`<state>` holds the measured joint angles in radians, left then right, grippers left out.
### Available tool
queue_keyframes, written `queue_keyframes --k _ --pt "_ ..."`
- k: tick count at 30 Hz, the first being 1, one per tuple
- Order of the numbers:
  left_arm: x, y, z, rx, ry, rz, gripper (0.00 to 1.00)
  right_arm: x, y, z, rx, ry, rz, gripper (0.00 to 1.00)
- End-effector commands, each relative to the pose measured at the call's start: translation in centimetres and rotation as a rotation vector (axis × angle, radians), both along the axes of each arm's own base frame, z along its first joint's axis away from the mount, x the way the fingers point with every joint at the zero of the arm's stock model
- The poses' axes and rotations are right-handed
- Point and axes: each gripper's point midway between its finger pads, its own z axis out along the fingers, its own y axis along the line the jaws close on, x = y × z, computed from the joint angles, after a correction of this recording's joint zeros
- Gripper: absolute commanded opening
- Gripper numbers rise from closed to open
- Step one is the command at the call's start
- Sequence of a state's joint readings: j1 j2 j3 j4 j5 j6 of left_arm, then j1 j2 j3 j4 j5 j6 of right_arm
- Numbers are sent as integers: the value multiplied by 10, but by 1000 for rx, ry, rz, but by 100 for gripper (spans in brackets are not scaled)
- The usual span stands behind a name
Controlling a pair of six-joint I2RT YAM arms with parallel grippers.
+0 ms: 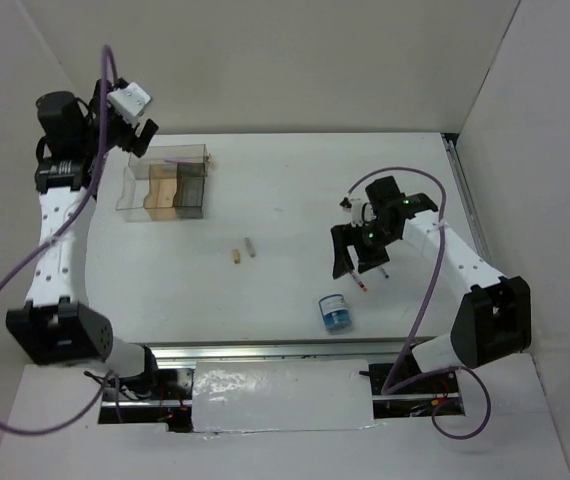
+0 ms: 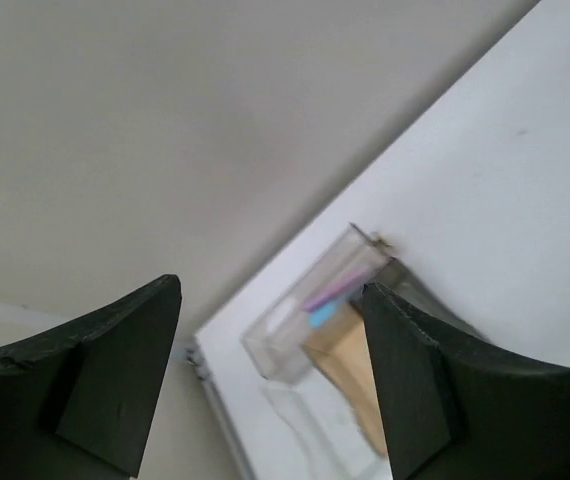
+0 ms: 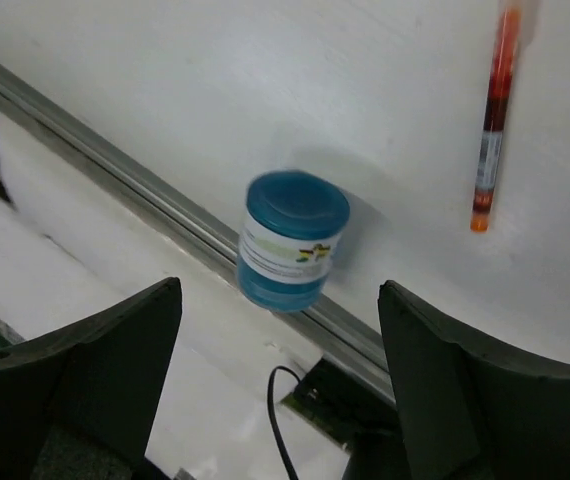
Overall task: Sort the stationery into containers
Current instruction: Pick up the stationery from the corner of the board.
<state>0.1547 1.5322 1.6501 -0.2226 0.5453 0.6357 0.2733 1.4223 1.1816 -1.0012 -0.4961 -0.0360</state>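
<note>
The clear organiser (image 1: 165, 186) with tan and dark grey compartments stands at the far left. In the left wrist view the organiser (image 2: 295, 350) holds a thin purplish pen (image 2: 333, 291) and a pale-blue bar (image 2: 323, 315) in its clear back compartment. My left gripper (image 1: 143, 135) (image 2: 270, 300) is open and empty, raised above the organiser's far left corner. My right gripper (image 1: 355, 265) (image 3: 280, 300) is open and empty above the table. A round blue tub (image 1: 336, 312) (image 3: 293, 240) stands just in front of it. A red-orange pen (image 1: 363, 283) (image 3: 492, 120) lies beside it. Two tan stubs (image 1: 242, 251) lie mid-table.
A metal rail (image 3: 145, 190) runs along the table's near edge just in front of the tub. White walls close in the table at the back, left and right. Only one blue tub shows.
</note>
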Motion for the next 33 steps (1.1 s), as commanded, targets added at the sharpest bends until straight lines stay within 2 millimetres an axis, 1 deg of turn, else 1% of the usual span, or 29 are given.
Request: queue_keyframes --k 1,2,3,4,5,6,7,8,9,10,13,15,16,21,23,25,30,31,33 --pt "-67 -23 -42 -308 294 2 86 -5 -6 -25 -125 -37 -12 86" --pt "-81 -28 -60 -346 347 -3 87 -5 -7 -31 -150 -44 -43 86" --pt "-92 -35 -62 -406 366 -9 92 -5 -6 -31 -160 -59 -51 94" --pt "-113 -41 -46 -415 316 -24 94 -8 0 -33 -164 -65 -38 96" --pt "-125 -46 -64 -433 350 -27 95 -8 1 -36 -164 -60 -58 96" --pt "-132 -52 -63 -436 330 -40 97 -9 3 -38 -162 -55 -57 96" --pt "-150 -58 -48 -423 264 -46 99 -10 5 -39 -162 -58 -58 96" --pt "-157 -60 -62 -428 278 -38 99 -10 5 -40 -164 -63 -64 96" --pt "-169 -64 -50 -419 219 -38 99 -11 6 -41 -166 -59 -64 99" --pt "-173 -65 -57 -420 226 -32 99 -14 8 -44 -164 -43 -64 99" --pt "-189 -69 -62 -427 231 -21 99 -22 18 -49 -138 -6 -62 98" --pt "-197 -72 -67 -427 251 -18 99 -26 23 -53 -136 24 -48 97" --pt "-198 -70 -71 -425 256 -3 99 -29 26 -58 -143 46 -42 97" --pt "-207 -71 -75 -407 250 0 99 -33 34 -69 -164 93 -50 96" --pt "-209 -71 -76 -404 249 -2 99 -36 37 -73 -188 89 -47 96" --pt "-210 -72 -78 -410 260 0 99 -38 33 -82 -232 90 -59 96" --pt "-206 -74 -83 -417 271 -4 99 -43 39 -89 -265 97 -46 95" --pt "-206 -75 -83 -422 271 -7 99 -44 38 -94 -278 112 -43 94" --pt "-204 -76 -85 -426 279 -6 99 -46 38 -98 -288 126 -37 94"
